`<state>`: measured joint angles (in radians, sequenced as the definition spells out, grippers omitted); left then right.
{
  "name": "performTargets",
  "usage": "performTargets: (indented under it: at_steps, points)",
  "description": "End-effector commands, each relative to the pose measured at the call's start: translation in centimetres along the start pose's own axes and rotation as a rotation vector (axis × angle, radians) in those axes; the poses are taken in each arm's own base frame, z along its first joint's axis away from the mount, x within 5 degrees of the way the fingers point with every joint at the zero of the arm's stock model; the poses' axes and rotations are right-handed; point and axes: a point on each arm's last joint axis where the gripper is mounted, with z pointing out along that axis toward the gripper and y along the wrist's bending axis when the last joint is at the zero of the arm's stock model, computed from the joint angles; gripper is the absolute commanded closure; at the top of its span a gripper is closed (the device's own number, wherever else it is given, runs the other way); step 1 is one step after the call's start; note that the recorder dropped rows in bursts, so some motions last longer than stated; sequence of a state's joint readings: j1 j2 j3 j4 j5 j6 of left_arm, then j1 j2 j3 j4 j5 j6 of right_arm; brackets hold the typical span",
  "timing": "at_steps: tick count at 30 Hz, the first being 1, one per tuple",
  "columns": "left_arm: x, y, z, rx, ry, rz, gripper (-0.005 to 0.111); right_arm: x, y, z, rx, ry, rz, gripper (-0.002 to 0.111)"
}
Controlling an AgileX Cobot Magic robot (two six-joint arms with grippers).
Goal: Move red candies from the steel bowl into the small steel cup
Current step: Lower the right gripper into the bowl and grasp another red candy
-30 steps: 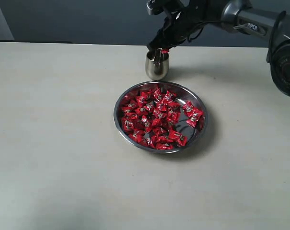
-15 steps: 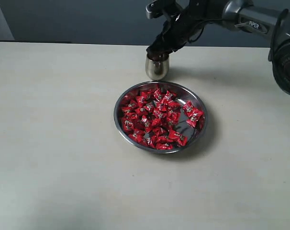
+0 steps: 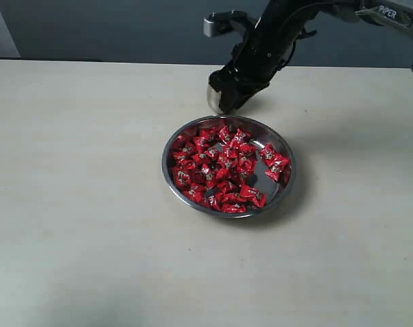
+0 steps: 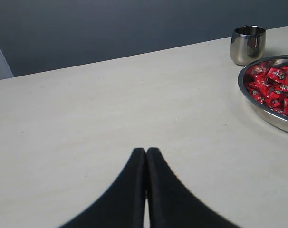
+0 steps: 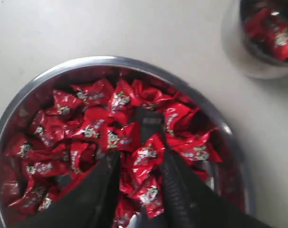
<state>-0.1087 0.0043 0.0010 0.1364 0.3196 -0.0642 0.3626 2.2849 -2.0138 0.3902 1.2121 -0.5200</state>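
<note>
While the left gripper (image 4: 146,153) hangs low over bare worktop (image 3: 90,238) with its 2 fingers pressed together, everything else lies beyond it. Nearest in the exterior view is the steel bowl (image 3: 165,167), at about the middle of the worktop. The red candies (image 3: 220,167) are heaped across its left and centre, and a patch of bare steel shows toward its right side. Over the bowl hangs the right gripper (image 5: 140,156). Its 2 fingers stand moderately apart, clamped on nothing, and its wrist view shows the bowl's candies through the gap. Just behind the bowl's far rim stands the small steel cup (image 4: 247,45), upright and apart from the bowl. The right wrist view shows at least 2 red candies inside it. In the exterior view the right arm (image 3: 281,27) reaches in from the far right and hides most of the cup. Farthest back is a dark grey wall (image 3: 90,27).
</note>
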Motion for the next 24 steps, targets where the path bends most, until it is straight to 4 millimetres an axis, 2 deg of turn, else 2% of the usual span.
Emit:
performTargets:
  at_steps: [1, 9, 13, 17, 22, 24]
  points:
    - [-0.1, 0.0, 0.0, 0.004, -0.015, -0.005, 0.106, 1.0, 1.6, 2.0, -0.040, 0.081, -0.014, 0.077]
    - [-0.1, 0.0, 0.0, 0.004, -0.015, -0.005, 0.106, 3.4, 3.0, 4.2, -0.083, 0.190, 0.035, 0.077]
    - [-0.1, 0.0, 0.0, 0.004, -0.015, -0.005, 0.106, 4.5, 3.5, 3.8, -0.080, 0.224, 0.032, 0.077]
    - [-0.1, 0.0, 0.0, 0.004, -0.015, -0.005, 0.106, 4.4, 3.9, 3.6, -0.108, 0.205, 0.014, 0.077]
    - [-0.1, 0.0, 0.0, 0.004, -0.015, -0.005, 0.106, 4.5, 4.0, 5.2, -0.164, 0.213, -0.013, 0.063]
    - [-0.1, 0.0, 0.0, 0.004, -0.015, -0.005, 0.106, 4.7, 3.9, 5.9, -0.155, 0.237, -0.020, 0.062]
